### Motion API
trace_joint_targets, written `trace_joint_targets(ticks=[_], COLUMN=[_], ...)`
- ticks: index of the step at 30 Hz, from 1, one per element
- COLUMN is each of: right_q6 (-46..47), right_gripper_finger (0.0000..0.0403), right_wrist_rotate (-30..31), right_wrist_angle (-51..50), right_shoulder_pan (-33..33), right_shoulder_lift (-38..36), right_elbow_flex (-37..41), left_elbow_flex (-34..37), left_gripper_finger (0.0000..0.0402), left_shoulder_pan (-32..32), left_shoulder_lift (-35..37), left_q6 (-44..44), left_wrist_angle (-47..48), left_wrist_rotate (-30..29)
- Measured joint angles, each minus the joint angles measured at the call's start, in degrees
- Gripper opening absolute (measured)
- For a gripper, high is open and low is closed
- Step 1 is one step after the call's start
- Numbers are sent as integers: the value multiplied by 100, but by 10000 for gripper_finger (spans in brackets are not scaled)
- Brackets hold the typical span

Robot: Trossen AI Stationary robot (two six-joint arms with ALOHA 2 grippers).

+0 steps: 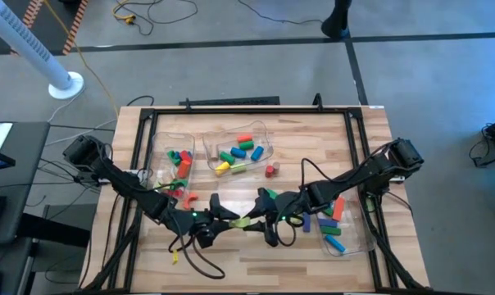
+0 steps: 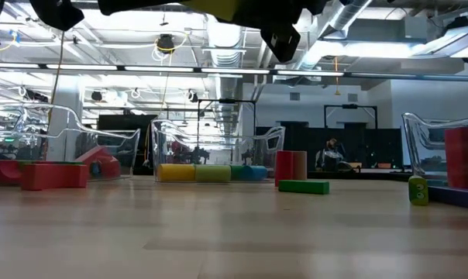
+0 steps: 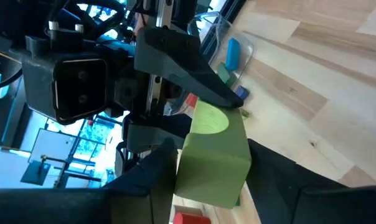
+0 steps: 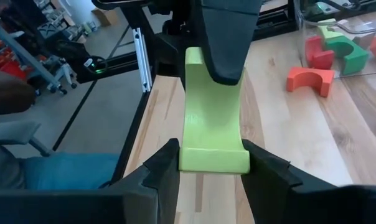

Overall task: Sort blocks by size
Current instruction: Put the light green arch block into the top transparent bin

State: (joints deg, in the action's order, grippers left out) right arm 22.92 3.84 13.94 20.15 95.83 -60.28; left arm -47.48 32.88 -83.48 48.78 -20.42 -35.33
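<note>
- Over the middle of the counter [image 1: 231, 270], seen from above, the left gripper [image 1: 231, 218] and the right gripper [image 1: 260, 223] met nose to nose, a lime-green arch block [image 1: 246, 222] bridging them. One clear bin [image 1: 172, 141] at the left held red, green and orange blocks, a second bin [image 1: 264, 131] farther back held coloured cylinders, and a third bin [image 1: 358, 238] at the right held blue, orange and green blocks. A small red cylinder [image 1: 270, 170] stood beside a brownish one on the wood.
- From counter height, both arms hung as dark shapes along the upper edge. A green bar [image 2: 304, 187] lay before the red cylinder [image 2: 290, 167]; a red bar [image 2: 54, 176] lay at the left.
- Through the left wrist camera, the arch block [image 3: 213, 155] sat between the left fingers [image 3: 144, 180], which pinched its near end, while one right finger [image 3: 194, 74] lay across its far end.
- Through the right wrist camera, the right fingers [image 4: 163, 171] pinched the arch block [image 4: 210, 134] at its near end, and a left finger [image 4: 225, 43] pressed on the far end. An orange arch [image 4: 309, 79] lay on the counter beyond.
</note>
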Motion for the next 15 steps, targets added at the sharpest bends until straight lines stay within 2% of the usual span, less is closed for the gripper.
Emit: trace_joint_targets(ticks=[6, 15], right_q6=[38, -21], right_gripper_finger=[173, 183], right_wrist_rotate=[-7, -2], right_wrist_angle=[6, 4], right_shoulder_pan=[1, 10], right_shoulder_lift=[0, 0], right_elbow_flex=[0, -1], left_elbow_flex=[0, 2], left_gripper_finger=[149, 145], left_shoulder_pan=[0, 6], left_shoulder_lift=[0, 0], left_q6=[28, 2], left_wrist_angle=[15, 10], left_wrist_rotate=[-2, -102])
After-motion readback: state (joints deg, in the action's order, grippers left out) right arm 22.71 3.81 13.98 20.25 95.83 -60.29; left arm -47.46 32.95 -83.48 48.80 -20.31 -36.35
